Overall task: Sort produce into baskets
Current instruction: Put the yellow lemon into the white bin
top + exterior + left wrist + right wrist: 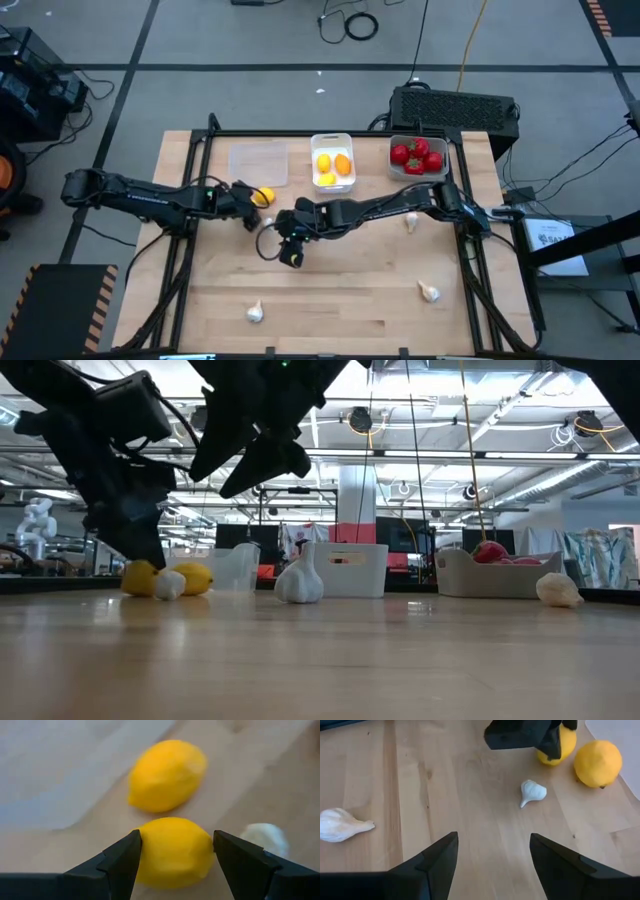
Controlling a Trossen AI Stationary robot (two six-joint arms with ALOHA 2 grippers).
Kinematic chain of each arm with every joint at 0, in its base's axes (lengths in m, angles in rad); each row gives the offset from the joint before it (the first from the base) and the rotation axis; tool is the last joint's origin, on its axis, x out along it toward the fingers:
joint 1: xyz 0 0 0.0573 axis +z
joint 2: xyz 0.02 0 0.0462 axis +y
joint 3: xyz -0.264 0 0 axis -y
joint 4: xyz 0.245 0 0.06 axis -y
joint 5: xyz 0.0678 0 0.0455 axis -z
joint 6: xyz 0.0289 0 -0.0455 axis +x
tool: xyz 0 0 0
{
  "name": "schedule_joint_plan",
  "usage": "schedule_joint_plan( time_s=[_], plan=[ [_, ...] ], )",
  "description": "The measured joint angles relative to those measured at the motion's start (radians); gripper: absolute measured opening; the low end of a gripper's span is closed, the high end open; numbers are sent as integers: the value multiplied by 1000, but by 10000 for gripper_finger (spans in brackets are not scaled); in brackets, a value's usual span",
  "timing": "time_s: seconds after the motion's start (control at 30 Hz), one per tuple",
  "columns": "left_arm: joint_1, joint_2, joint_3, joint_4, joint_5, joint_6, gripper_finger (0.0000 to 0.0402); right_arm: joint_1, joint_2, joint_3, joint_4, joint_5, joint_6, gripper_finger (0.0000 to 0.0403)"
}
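Observation:
Two yellow lemons lie on the table in front of the clear basket (258, 163). My left gripper (175, 845) is open, low over the nearer lemon (172, 852), with a finger close on either side of it; whether they touch it, I cannot tell. The other lemon (167, 775) lies just beyond, and a garlic bulb (265, 837) lies beside them. My right gripper (492, 855) hangs open over the table's middle (290, 255) with nothing between its fingers. The white basket (332, 162) holds lemons. The pale basket (418, 157) holds red tomatoes.
Loose garlic bulbs lie on the table: one at the right (411, 222), one at the near right (429, 292), one at the near left (255, 313) and one by my right gripper (340, 825). A big black box (455, 108) stands behind the table's far right.

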Motion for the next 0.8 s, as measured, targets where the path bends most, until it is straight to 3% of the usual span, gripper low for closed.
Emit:
schedule_joint_plan(
  time_s=[0.2,0.37,0.47,0.6,0.8],
  plan=[
    [-1,-2,11,64,139,61,255,16,0,0,-2,0,4,238],
    [-9,-2,35,62,161,83,255,30,0,0,0,10,23,238],
    [-12,-2,48,53,148,117,255,41,8,1,45,101,59,238],
    [-12,-26,69,22,0,136,255,63,55,2,167,216,84,238],
    [-11,-82,79,-204,-249,-12,255,93,159,1,490,206,-58,238]
  ],
)
